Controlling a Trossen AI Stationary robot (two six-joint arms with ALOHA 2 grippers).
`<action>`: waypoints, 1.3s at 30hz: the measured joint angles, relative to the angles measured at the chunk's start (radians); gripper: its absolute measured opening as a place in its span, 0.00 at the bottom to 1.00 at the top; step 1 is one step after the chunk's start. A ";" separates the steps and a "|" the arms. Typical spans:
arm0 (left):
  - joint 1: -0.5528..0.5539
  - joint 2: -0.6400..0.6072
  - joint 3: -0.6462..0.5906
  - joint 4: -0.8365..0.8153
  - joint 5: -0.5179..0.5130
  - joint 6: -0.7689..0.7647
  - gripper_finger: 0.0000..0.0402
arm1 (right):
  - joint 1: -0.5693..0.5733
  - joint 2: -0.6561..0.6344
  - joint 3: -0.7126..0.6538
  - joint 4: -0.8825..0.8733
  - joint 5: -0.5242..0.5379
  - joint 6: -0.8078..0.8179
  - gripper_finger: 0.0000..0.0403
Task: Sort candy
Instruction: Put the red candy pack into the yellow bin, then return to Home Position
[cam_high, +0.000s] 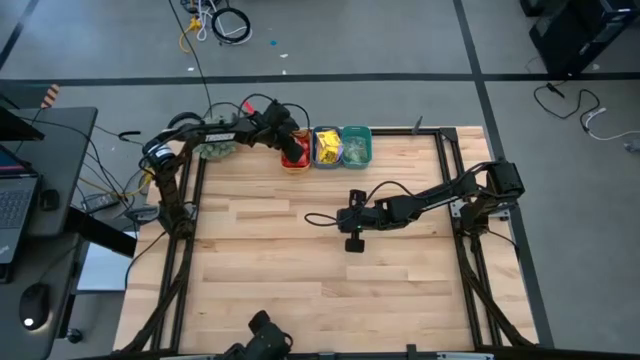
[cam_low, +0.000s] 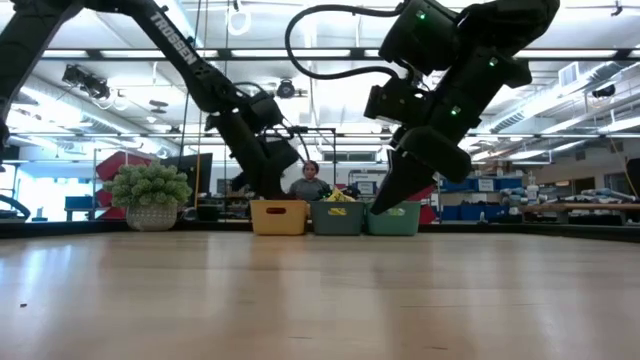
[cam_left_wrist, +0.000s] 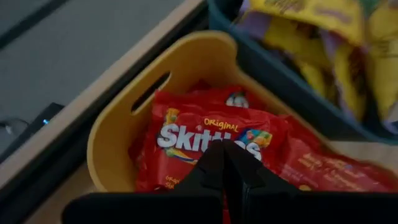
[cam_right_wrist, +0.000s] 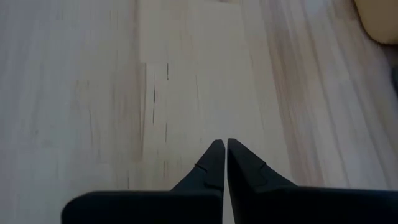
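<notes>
Here, on a pale wooden bench (cam_high: 300, 250), two dark robot arms are at work. The left claw (cam_left_wrist: 224, 152) hangs over the orange plastic bin (cam_left_wrist: 118, 143) at the bench's far edge, its two dark fingers pressed together with nothing between them. Directly beneath its tips lie red wrapped Skittles candy packets (cam_left_wrist: 211, 134), heaped inside that bin. Just beside the claw, in the neighbouring dark blue plastic bin (cam_high: 326, 147), sit yellow wrapped candy packets (cam_left_wrist: 323, 56). Beyond that stands a teal plastic bin (cam_high: 356, 146) holding tiny pale green packets (cam_high: 356, 152). On the claw's other side rests a fuzzy green plant-like ball (cam_low: 150, 190). The right claw (cam_right_wrist: 225, 149) hovers over bare wood near the bench's middle, well apart from the bins, fingers also closed on nothing.
</notes>
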 joint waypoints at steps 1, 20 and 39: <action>-0.004 -0.011 0.000 0.000 -0.013 0.002 0.00 | 0.000 0.000 0.000 0.001 0.000 -0.003 0.02; -0.187 -0.382 -0.355 0.562 0.040 0.057 0.00 | -0.130 -0.040 -0.078 0.340 -0.281 -0.207 0.00; -0.324 -0.632 -0.766 0.996 0.105 0.093 0.00 | -0.175 -0.524 -0.509 0.747 -0.080 -0.183 0.00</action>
